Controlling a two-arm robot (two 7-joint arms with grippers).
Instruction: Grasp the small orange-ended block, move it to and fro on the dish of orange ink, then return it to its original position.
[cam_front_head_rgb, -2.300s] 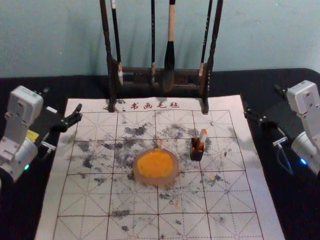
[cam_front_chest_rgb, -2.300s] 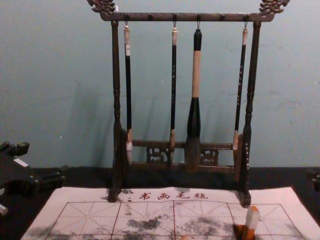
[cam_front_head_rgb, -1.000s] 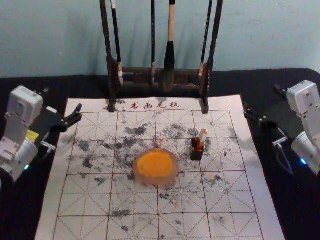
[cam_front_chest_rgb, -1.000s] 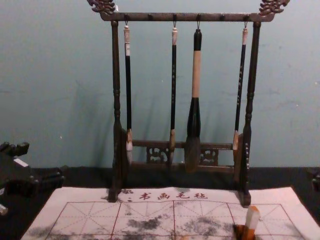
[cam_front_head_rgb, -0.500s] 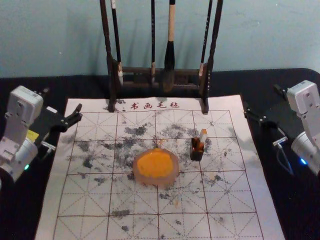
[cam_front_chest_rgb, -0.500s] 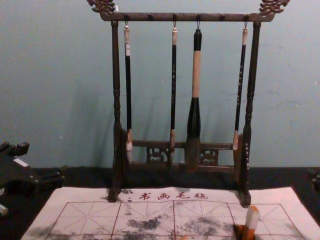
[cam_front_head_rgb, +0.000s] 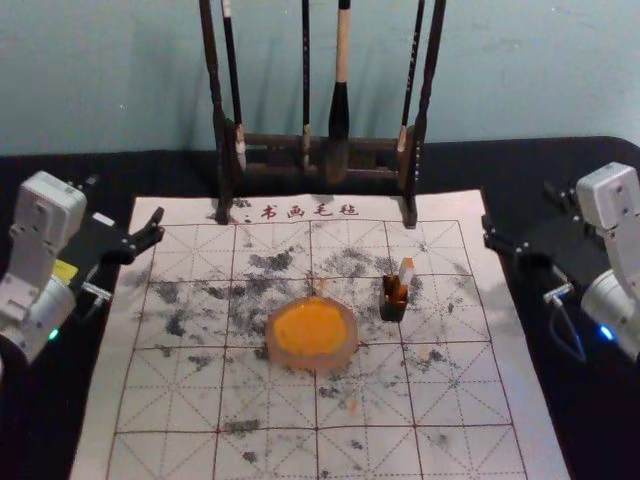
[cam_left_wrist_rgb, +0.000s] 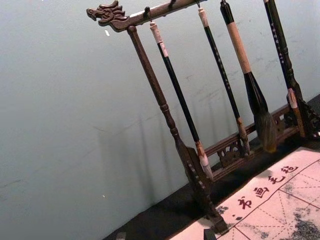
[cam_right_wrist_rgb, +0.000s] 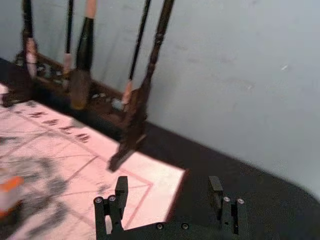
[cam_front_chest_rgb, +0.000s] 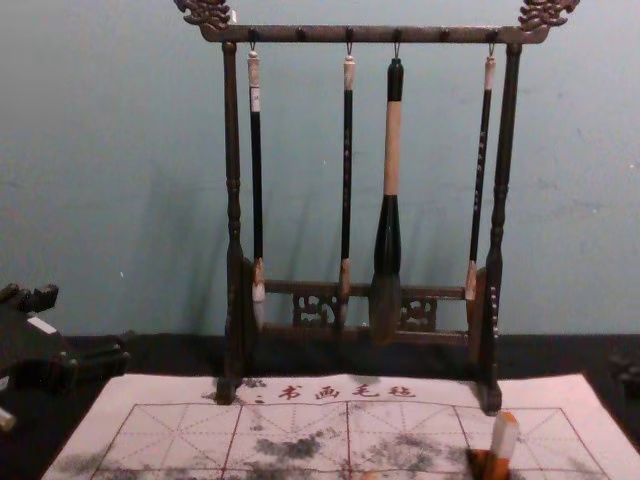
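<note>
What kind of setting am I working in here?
Probably a calligraphy or ink-painting table: brushes hang from a carved wooden rack, a gridded practice mat marked with ink blotches lies before it, and a dish of orange ink stands on the mat.

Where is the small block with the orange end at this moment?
In the head view, the small block sticks up from the small dark holder, to the right of the dish of orange ink and a little farther back.
</note>
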